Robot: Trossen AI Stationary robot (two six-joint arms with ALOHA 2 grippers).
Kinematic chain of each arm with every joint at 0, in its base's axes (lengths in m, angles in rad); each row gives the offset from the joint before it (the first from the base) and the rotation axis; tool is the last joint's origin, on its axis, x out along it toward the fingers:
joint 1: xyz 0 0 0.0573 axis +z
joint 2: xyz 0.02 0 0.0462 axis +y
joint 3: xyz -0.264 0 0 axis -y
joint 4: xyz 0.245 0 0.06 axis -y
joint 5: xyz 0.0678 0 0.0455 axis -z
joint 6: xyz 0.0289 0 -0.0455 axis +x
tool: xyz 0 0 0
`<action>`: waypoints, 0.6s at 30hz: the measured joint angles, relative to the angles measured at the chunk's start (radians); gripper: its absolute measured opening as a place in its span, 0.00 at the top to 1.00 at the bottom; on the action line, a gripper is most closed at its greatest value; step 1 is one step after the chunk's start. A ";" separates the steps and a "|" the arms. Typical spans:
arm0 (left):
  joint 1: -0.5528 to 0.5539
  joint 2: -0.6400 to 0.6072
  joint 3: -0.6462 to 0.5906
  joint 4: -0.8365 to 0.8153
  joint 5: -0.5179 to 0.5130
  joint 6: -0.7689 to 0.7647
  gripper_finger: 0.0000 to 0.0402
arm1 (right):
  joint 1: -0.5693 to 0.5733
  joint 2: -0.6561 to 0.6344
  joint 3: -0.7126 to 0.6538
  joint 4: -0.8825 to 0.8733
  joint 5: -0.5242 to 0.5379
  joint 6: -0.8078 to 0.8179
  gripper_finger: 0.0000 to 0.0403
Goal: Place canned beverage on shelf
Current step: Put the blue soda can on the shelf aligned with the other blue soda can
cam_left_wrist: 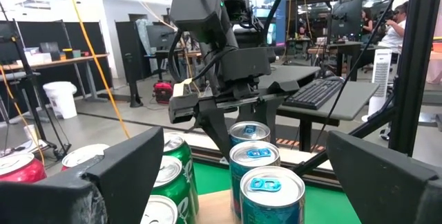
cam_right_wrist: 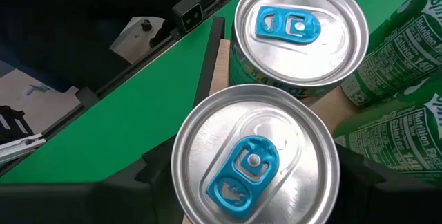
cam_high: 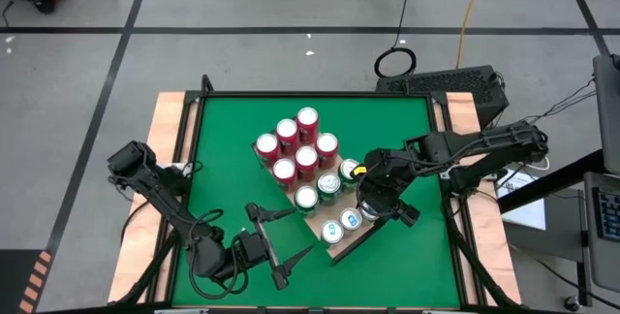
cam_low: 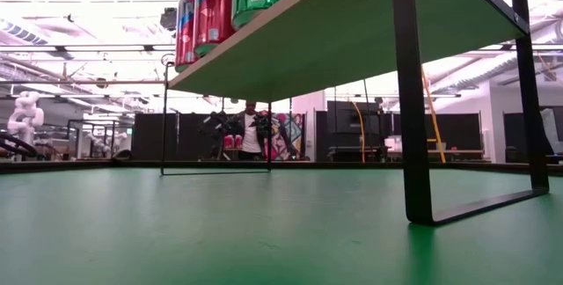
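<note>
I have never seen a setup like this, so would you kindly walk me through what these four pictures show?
This is a robot with two dark arms at a green table. One picture looks straight down, one looks level across the table top from under the shelf, and two come from cameras on the wrists. A light wooden shelf on thin dark legs stands on the table, carrying red cans, green cans and cans with blue tabs. The right gripper sits above the shelf with its fingers around a blue-tabbed can, apparently setting it down beside the others. The left gripper waits open over the table near the shelf, holding nothing.
</note>
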 joint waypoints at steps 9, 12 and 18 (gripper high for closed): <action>0.000 0.000 0.000 0.000 0.000 0.000 0.01 | 0.000 0.001 0.000 0.001 0.002 0.024 0.36; 0.000 0.000 0.000 0.000 0.000 0.000 0.01 | 0.000 0.001 0.000 0.004 0.002 0.038 0.32; 0.000 0.000 0.000 0.000 0.000 0.000 0.01 | 0.000 0.001 0.000 0.012 0.002 0.060 0.29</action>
